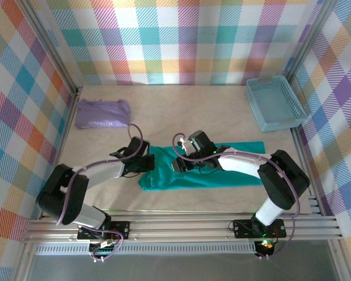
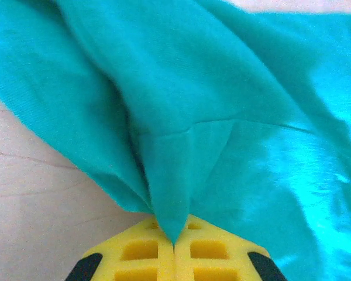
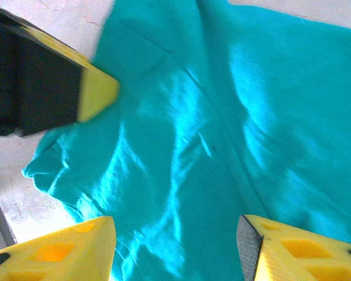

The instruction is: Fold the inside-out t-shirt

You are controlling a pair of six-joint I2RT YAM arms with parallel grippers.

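Left tool tight on t-shirt edge

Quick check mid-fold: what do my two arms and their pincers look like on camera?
Both the left arm and the right arm have white link covers between bulky black joints. Lilac cables loop along them, and they stand on black bases. The left pincer and right pincer carry yellow fingers with rectangular cut-outs and black edging.

T-shirt middle beneath both arms overhead; left pincer body past its view's bottom edge.
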